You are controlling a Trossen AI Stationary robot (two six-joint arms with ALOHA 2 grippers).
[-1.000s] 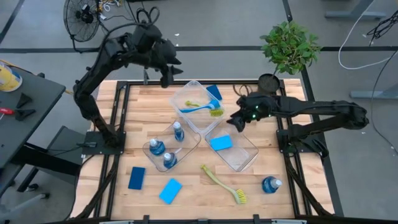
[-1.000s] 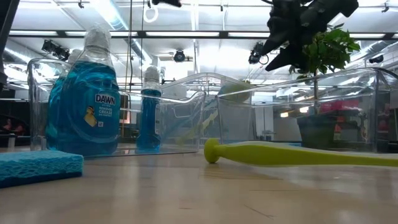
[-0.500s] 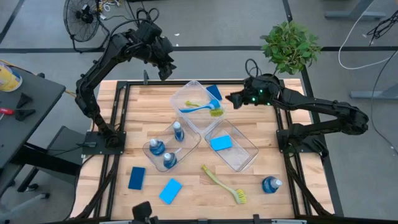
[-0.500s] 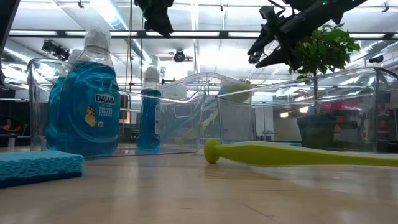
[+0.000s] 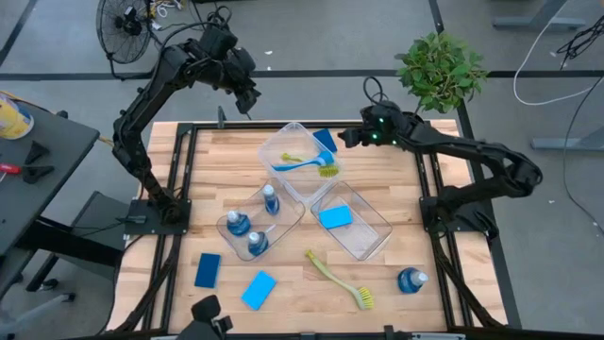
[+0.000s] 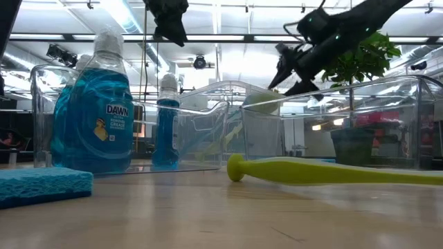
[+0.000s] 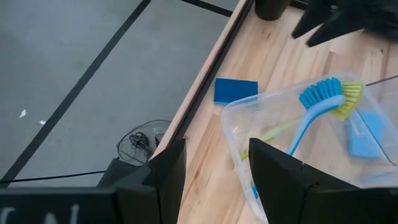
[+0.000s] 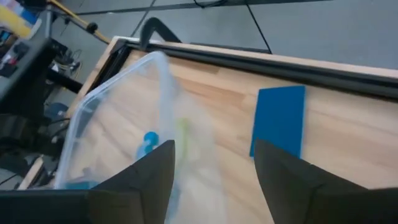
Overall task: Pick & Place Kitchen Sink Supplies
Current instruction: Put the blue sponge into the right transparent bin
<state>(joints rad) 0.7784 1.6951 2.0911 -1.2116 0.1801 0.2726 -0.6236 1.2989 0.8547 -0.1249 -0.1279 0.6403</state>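
Right hand [image 5: 345, 138] swung back from the bins, now empty and spread beside the dark-blue sponge [image 5: 325, 140]; left hand [image 5: 247, 102] spread, empty too.

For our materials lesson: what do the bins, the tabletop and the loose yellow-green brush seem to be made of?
Bins: clear, glossy, probably hard plastic; contents show through the walls.
Tabletop: pale wood, matt, with visible plank seams and grain.
Yellow-green brush: smooth moulded handle, likely plastic, with bristles at one end.

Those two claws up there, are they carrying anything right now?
No. The left gripper and right gripper are both open and empty, raised over the table's far edge.
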